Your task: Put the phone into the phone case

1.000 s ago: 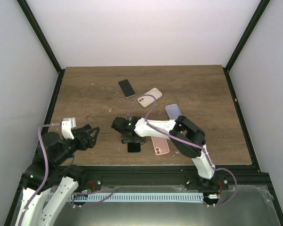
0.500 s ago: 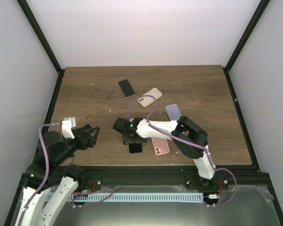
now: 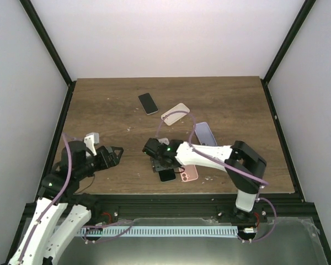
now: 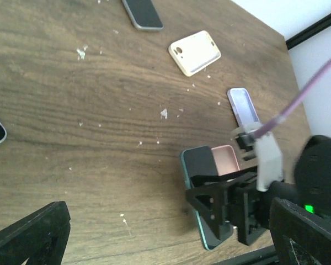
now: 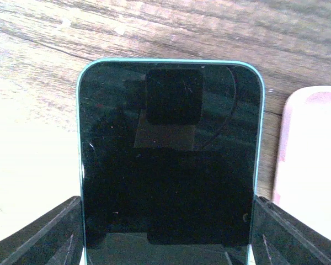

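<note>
1. Found the phone (image 5: 171,154) held, screen up, above the tabletop (image 3: 231,99) near the front edge, with a teal rim showing.
2. Noted the right gripper (image 3: 162,167) low over the phone, jaws part-way open and set against both long edges. Saw its fingers (image 5: 44,234) flanking the phone's near end in the wrist view. Reads as a grip across the width, with the phone already lifted off the wood.
3. Logged the left gripper (image 3: 113,156) spread fully wide, holding nothing, well apart to the left of the phone.
4. Marked the pink case (image 3: 190,173) lying flat just beside the phone on its right, with the phone not in it. Taken as the likely target, though cannot tell for sure, given a beige case (image 3: 175,113) and a lavender piece (image 3: 205,133) farther back.
5. Judged progress as early. Done: phone reached and bracketed. Left: carry it across, line it up over the case, then press down until seated all round.
6. Spotted 1 more dark phone (image 3: 148,103) at the far side, away from both grippers.
</note>
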Robot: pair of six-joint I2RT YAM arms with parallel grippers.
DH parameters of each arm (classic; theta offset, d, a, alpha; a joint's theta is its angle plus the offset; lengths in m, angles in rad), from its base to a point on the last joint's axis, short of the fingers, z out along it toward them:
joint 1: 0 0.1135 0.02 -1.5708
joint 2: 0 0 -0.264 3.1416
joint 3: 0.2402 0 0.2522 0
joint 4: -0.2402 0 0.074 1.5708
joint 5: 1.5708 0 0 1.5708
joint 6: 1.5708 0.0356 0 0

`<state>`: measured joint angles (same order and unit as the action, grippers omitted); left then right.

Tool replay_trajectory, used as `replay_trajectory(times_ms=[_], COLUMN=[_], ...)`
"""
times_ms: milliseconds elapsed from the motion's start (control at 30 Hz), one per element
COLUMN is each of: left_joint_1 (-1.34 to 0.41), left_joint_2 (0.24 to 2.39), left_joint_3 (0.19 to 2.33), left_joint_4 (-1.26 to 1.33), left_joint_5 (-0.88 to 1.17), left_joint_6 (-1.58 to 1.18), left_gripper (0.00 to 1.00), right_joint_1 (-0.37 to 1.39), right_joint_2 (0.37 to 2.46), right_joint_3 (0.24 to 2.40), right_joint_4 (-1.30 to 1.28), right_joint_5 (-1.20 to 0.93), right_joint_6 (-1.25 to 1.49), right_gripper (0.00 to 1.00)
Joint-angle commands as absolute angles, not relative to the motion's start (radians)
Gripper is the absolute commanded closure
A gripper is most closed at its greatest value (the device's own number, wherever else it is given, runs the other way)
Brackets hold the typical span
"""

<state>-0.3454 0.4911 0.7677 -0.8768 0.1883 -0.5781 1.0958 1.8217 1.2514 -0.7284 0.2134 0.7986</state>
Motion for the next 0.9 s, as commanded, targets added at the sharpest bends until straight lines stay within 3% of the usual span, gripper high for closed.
replay_trajectory(times_ms=[0,433,867], left_joint_1=[-0.339,-0.341,-0.346], left_joint_2=[0.511,0.572,0.569], left_joint_3=[0.742,0.641,0.604], left_joint_4=[-0.873,-0.746,-0.704], left_joint_5=[0.235,0.433,0.465], left_joint_6=[-0.631,-0.695,-0.718], left_gripper=[0.0,0.0,0.0], right_joint_1=[1.097,0.947,0.865], right_joint_2=[1.705,1.461,1.505], right_joint_3=[1.215,0.976,0.867], right_joint_4=[-0.72,-0.64,-0.531], right_joint_5=[0.25,0.172,0.137], right_joint_6=[0.734,0.545,0.51], right_gripper=[0.45,0.46,0.48])
